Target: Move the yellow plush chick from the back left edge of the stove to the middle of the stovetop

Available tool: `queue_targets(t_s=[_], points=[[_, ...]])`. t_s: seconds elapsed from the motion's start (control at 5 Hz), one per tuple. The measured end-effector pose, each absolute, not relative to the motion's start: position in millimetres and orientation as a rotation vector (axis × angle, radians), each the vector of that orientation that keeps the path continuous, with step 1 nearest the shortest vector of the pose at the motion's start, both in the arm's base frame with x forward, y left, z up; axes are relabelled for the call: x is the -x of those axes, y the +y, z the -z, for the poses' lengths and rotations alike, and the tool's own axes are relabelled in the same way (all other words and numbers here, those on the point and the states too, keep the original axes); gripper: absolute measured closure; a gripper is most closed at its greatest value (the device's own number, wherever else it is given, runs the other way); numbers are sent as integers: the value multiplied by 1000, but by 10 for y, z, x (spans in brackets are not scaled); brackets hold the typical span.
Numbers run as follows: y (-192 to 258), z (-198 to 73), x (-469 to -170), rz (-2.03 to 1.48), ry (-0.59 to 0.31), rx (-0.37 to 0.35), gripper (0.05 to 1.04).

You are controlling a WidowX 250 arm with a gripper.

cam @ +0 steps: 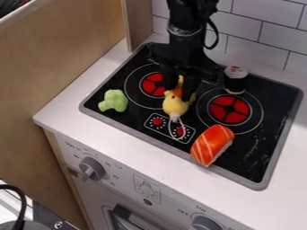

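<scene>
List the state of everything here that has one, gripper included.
Gripper: lowered over the stovetop, at the yellow toy.
Yellow toy: at the gripper, white cord loop trailing toward the front.
Green toy: resting left of the burners.
Orange striped toy: lying by the front rim.
White-topped container: upright behind the right burner.
Left front knob: pointer toward lower left.
Right front knob: cut off, setting unclear.
</scene>
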State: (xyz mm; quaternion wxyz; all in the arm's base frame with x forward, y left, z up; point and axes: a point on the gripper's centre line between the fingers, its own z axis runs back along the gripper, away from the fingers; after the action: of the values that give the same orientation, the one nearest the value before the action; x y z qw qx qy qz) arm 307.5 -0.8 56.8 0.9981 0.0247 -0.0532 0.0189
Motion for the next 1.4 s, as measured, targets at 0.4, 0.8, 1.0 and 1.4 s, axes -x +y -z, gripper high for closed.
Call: queue_targets(t_s=[0.4,0.8,1.0,1.4], points=[[78,-531,-3025,-26,-63,-3,110],[136,-786,-2981,-38,-54,45,86],[150,-913,-2960,-36,-42,80,86],[196,-1236,-3007,-22,-41,86,86]])
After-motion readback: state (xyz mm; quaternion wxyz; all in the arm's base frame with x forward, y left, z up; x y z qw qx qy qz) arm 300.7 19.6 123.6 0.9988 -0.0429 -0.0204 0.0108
